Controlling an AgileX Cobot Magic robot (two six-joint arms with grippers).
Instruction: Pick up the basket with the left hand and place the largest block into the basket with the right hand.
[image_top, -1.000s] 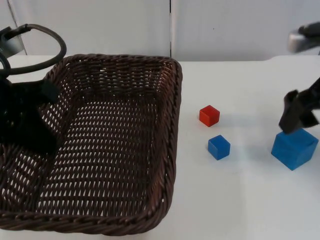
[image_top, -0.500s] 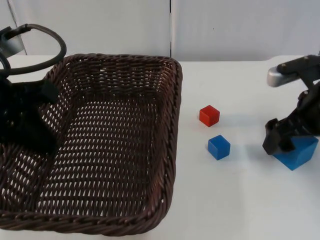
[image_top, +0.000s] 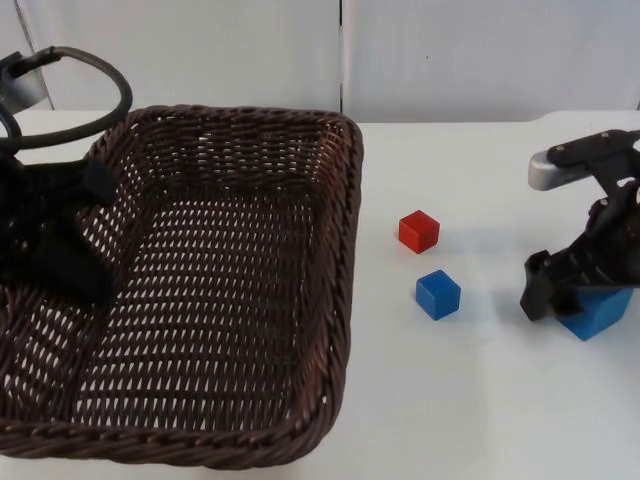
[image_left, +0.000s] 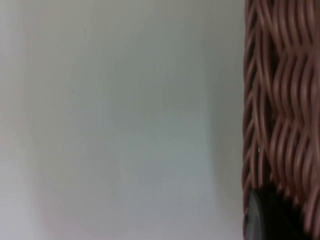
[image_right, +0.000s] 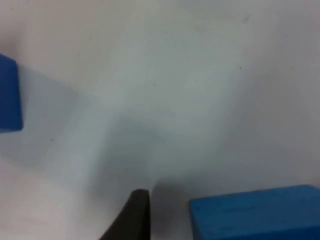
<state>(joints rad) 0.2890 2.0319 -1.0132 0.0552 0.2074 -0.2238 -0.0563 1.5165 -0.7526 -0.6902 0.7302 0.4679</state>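
The dark brown wicker basket (image_top: 345, 250) takes up the left half of the top view. My left gripper (image_top: 60, 250) is shut on its left rim; the weave (image_left: 280, 100) runs past a black fingertip (image_left: 270, 215) in the left wrist view. The largest block, blue (image_top: 600, 306), lies at the far right of the table. My right gripper (image_top: 580, 275) is down over it and open, hiding most of it. In the right wrist view one fingertip (image_right: 135, 215) stands just beside the big blue block (image_right: 255, 212), with a small gap between them.
A small red block (image_top: 418, 231) and a small blue block (image_top: 438, 294) lie between the basket and the right gripper. The small blue block (image_right: 9, 95) also shows in the right wrist view. The grey partition wall (image_top: 450, 50) closes the back.
My right gripper has come down and leftward onto the large blue block, now covering most of it. The basket and left arm have held still.
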